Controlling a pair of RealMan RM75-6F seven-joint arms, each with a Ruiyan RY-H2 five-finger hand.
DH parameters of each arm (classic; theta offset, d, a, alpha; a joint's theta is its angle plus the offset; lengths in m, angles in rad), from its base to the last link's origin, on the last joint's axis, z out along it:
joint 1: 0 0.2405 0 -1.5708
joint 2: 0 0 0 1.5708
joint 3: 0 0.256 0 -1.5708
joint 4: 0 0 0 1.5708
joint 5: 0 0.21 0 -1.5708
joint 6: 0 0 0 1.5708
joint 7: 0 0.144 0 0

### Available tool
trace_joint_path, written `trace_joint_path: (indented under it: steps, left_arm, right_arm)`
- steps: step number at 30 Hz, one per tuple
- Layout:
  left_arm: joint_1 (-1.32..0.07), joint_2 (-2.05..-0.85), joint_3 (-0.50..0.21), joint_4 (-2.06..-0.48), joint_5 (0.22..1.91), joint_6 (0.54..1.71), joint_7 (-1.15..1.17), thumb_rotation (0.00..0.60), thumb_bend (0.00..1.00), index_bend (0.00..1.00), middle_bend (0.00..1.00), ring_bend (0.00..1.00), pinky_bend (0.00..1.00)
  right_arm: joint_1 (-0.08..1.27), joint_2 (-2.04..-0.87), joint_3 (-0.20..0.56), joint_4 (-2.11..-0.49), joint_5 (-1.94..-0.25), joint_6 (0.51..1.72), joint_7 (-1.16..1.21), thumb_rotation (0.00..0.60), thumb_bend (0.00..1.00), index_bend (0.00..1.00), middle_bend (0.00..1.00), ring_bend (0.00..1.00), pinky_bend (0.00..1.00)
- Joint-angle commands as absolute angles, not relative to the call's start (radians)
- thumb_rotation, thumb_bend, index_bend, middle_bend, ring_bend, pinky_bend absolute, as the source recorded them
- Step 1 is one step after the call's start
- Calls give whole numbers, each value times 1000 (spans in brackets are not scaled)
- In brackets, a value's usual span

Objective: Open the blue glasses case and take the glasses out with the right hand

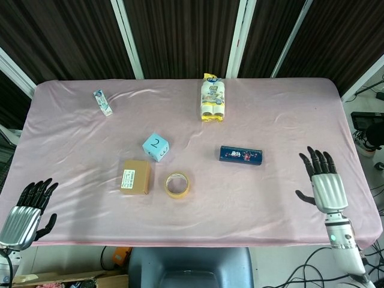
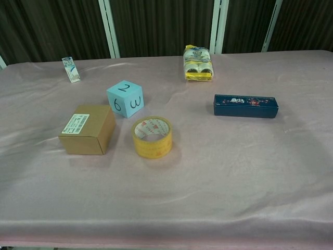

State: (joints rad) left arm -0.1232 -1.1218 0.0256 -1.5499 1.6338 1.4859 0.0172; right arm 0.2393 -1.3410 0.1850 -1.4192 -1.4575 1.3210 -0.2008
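Lying closed to the left of right hand (image 1: 327, 186), glasses case (image 1: 240, 155), long axis crosswise; fingers spread wide, holding nothing.

- The case (image 1: 240, 155) lies right of centre on the table (image 1: 282, 108), lid down.
- The pack (image 1: 213, 99) lies above it, near the top edge.
- The tape roll (image 1: 177, 185) sits lower centre, the box (image 1: 135, 176) just left of it.
- The cube (image 1: 155, 146) stands above those two.
- A packet (image 1: 102, 102) lies at upper left.
- The left hand (image 1: 24, 213) is at the lower left corner, the right hand (image 1: 323, 181) at lower right.
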Motion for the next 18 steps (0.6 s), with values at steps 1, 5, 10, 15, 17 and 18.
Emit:
trace_joint_path:
  steps: [1, 5, 10, 15, 17, 18]
  left_arm:
    - [-122, -1121, 28, -1546, 1640, 1491, 11, 600, 421, 0, 0, 0, 38]
    - [-124, -1120, 31, -1543, 1643, 1486, 9, 600, 422, 0, 0, 0, 39]
    - [-122, -1123, 33, -1543, 1646, 1490, 17, 600, 422, 0, 0, 0, 38]
    - [-123, -1125, 30, -1543, 1638, 1484, 22, 600, 422, 0, 0, 0, 38]
    - [-124, -1126, 30, -1544, 1636, 1482, 26, 600, 421, 0, 0, 0, 39]
    - [-124, -1126, 30, -1545, 1635, 1481, 27, 600, 421, 0, 0, 0, 39]
  right_arm:
    - [413, -1448, 244, -1272, -1346, 1077, -247, 600, 335, 326, 178, 0, 0]
    - [500, -1567, 264, -1093, -1293, 984, -233, 600, 354, 365, 207, 10, 0]
    - [557, -1646, 264, -959, -1280, 939, -196, 600, 353, 388, 219, 20, 0]
    - [586, -1674, 260, -898, -1278, 927, -167, 600, 354, 399, 224, 24, 0]
    - [601, -1686, 266, -878, -1267, 913, -155, 600, 354, 406, 227, 26, 0]
    - [608, -1691, 267, -870, -1263, 905, -154, 600, 362, 409, 228, 27, 0]
